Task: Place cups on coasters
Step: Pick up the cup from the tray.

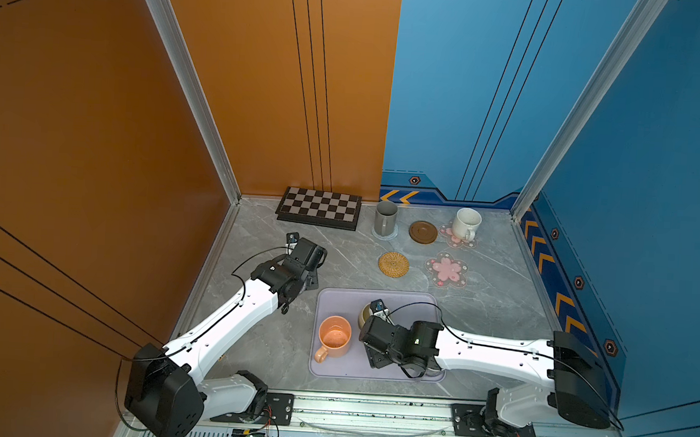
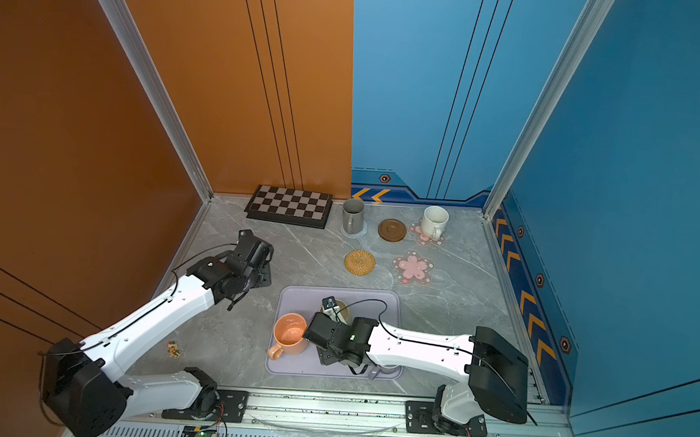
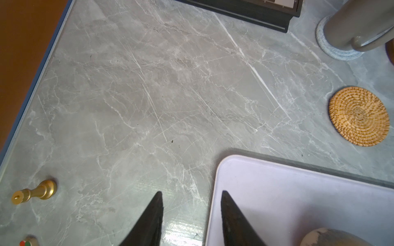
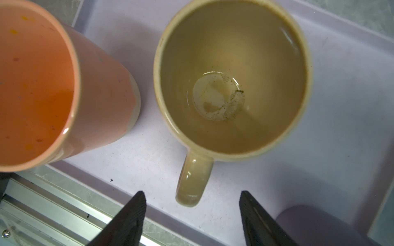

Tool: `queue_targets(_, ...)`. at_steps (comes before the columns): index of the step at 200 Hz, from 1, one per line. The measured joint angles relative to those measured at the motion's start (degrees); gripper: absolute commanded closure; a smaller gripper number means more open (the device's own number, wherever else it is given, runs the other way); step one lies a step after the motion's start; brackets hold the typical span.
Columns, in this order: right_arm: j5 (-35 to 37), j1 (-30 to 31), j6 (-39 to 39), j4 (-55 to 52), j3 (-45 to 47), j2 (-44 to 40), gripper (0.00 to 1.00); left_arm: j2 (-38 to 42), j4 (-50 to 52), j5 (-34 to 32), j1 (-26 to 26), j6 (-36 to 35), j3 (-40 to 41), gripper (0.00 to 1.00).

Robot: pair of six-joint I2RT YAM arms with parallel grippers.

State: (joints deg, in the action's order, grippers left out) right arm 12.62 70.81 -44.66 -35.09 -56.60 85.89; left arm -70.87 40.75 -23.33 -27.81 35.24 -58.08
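On the near side of the tabletop (image 1: 286,344) sits a smooth purple tray (image 1: 337,304) with three cups in it. The right tool (image 4: 191,192) hangs over the tray with its two fingers apart, gripping nothing. Just ahead of it stands the beige cup (image 4: 232,81), round and shiny, mouth up. Its handle (image 4: 194,181) sticks straight out toward the tool, in line with the gap between the fingers. I think the next move is to go down and pinch that handle. I can't tell how high the tool is above it. The right arm is by far the nearer one for this job. Just beside the beige cup is the orange cup (image 1: 335,337), close enough to get bumped. A purple cup (image 4: 309,223) peeks out by the tool, mostly hidden.

The left tool (image 3: 191,192) hangs by a corner of the tray, fingers apart, holding nothing.

Farther back lie three bare mats: a bumpy woven rattan mat (image 1: 393,264), a pink flower mat (image 1: 446,269) and a flat brown wooden disc (image 1: 423,232). At the very back, the tall grey cup (image 1: 385,218) stands on a blue mat (image 3: 339,53). The white cup (image 1: 466,223) stands on a second flower mat (image 1: 449,238). So two cups look done, and three are left.
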Motion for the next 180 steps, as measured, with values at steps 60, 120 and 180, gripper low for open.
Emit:
queue_targets(60, -0.52, -1.4, -1.57, 1.31, -0.07, 5.44, 0.31, 3.02, 0.83, 0.2, 0.13, 0.0, 2.47, 0.55)
queue_targets(120, -1.03, -2.78, -2.8, 1.31, -0.46, 6.54, 0.35, 4.37, 1.07, 0.2, 1.07, 0.24, 4.68, 0.55)
queue_targets(180, -1.01, -3.02, -3.87, 1.18, -1.16, 7.37, 0.39, 4.11, 1.05, 0.26, 1.2, 0.81, 4.85, 0.52)
